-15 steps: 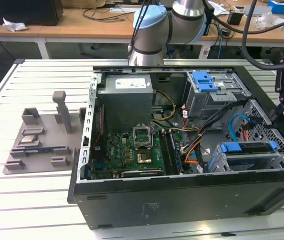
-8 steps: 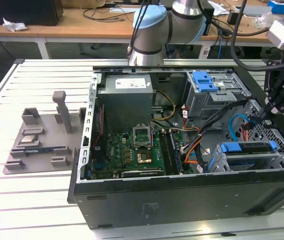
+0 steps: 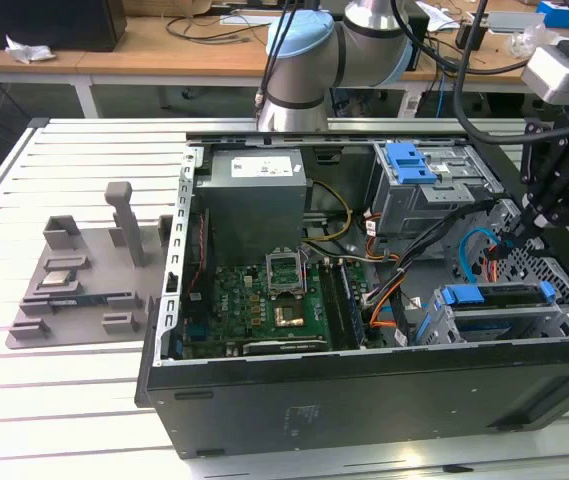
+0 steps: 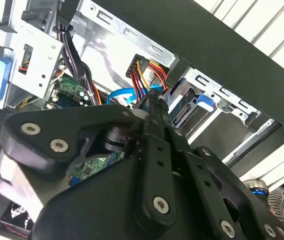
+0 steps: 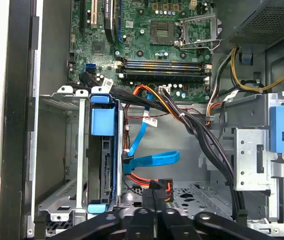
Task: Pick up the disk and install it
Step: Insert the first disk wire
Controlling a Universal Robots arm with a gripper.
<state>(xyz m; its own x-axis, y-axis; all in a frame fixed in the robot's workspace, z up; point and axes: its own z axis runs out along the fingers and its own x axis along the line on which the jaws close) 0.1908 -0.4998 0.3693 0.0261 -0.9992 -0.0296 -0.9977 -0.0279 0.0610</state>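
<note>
Silver arm [image 3: 374,25] with pale-blue joint caps; black linkage gripper [image 5: 154,192] studded with silver screws.

Bright, even light; glare on table slats [image 3: 84,400], pincer [image 4: 146,120] sharp

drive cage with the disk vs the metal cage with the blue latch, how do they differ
In the exterior view, the drive cage sits at the near side of the open case, while the metal cage with the blue latch sits at the far side. The drive cage holds the disk edge-up in its blue carrier; the other cage's top carries a flat blue latch. The gripper hangs between them. Both are bare silver metal with blue plastic parts.
</note>
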